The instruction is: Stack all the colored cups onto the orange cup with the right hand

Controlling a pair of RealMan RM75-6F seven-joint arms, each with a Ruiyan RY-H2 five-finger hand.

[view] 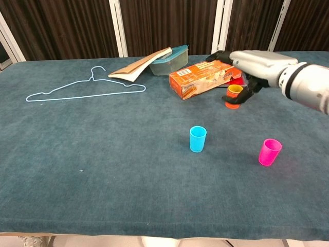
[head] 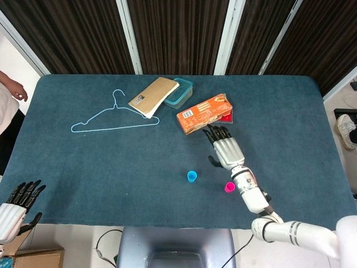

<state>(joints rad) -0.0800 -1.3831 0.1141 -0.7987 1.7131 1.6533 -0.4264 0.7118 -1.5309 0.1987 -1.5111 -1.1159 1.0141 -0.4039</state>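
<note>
In the chest view the yellow cup (view: 235, 89) sits nested in the orange cup (view: 232, 104), just in front of the orange box. My right hand (view: 255, 64) hovers flat over this stack with fingers spread, its thumb beside the cups, holding nothing. From the head view the right hand (head: 225, 151) hides the stack. The blue cup (head: 192, 176) (view: 198, 139) stands upright mid-table. Right of it stands the pink cup (head: 230, 187) (view: 270, 152), near the front edge. My left hand (head: 15, 207) hangs off the table's front left corner, fingers apart and empty.
An orange box (head: 203, 113) lies behind the stack, over a red flat item (head: 227, 116). A tan notebook (head: 153, 96) leans on a teal container (head: 184, 90) at the back. A light blue hanger (head: 111, 117) lies on the left. A person's arm (head: 11, 89) shows at the left edge.
</note>
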